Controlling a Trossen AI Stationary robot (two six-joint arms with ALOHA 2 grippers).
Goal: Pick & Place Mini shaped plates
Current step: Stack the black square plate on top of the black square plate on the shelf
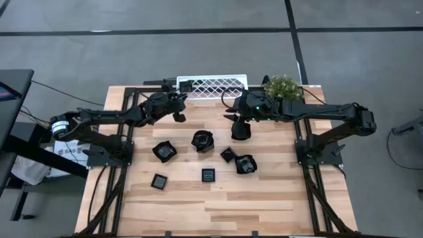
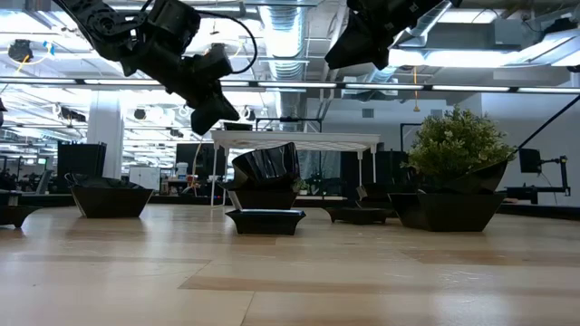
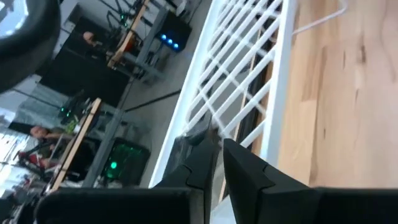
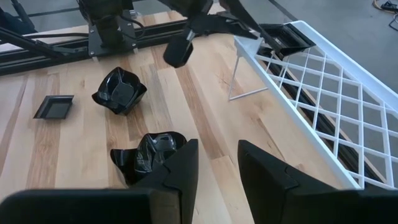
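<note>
- Spread over the pale, straight-grained wooden table [image 1: 264,205]: six mini shaped plates, all black, all apart from each other except two that touch.
- Toward the near edge: two flat square plates with greyish centres and thin raised rims, one on the left [image 1: 159,181], one in the middle [image 1: 209,174].
- Further in, on the left: a deep plate with folded, angular rim [image 1: 164,151], glossy like thin plastic.
- Beside it, near the table's centre: a deep crumpled plate [image 1: 203,141], with shiny walls creased into many facets.
- To the right of these: a small angular plate [image 1: 228,155], and just beside it a deeper rounded plate [image 1: 245,164].
- At the far edge: a white lattice rack [image 1: 211,86] of thin wire in diamond pattern, on slim wire legs, with something dark and flat at its left end; cannot tell what.
- Next to the rack, at the right: a small bushy green plant [image 1: 283,86].
- Right gripper [image 4: 217,146]: in the air over the table's middle, near the deep crumpled plate; matte dark fingers spread, bare wood visible between them, nothing held.
- Left gripper [image 3: 216,142]: raised at the left end of the rack, close to its white wire edge; cannot tell if pressed together or pinching something.
</note>
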